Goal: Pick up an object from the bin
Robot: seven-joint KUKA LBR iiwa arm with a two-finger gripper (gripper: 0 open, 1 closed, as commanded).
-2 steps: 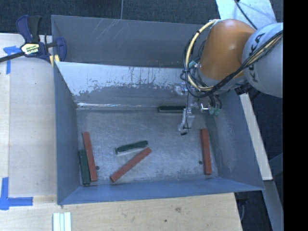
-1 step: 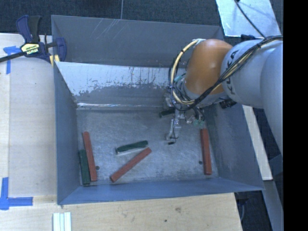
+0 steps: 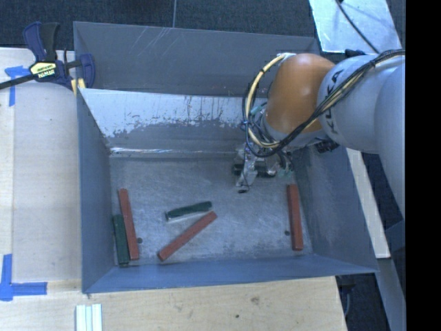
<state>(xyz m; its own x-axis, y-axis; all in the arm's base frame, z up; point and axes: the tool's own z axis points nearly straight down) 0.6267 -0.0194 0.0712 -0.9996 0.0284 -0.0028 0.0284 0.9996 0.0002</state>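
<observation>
Though apart from jaws (state unclear), green bar (image 3: 188, 212), long axis left-right, right end slightly rearward.

Cropped at the right edge through the arm (image 3: 372, 102). Masked at its far end by the orange cover (image 3: 296, 92) and cables (image 3: 258, 116). Too small and tangled to read at the gripper (image 3: 244, 178). Impossible to identify a dark speck (image 3: 140, 241) beside the left red stick (image 3: 127, 221), or a second speck (image 3: 286, 233) beside the right red stick (image 3: 295, 216). Unclear whether touching or overlapping at the left red stick and the green stick (image 3: 121, 241) along it.
</observation>
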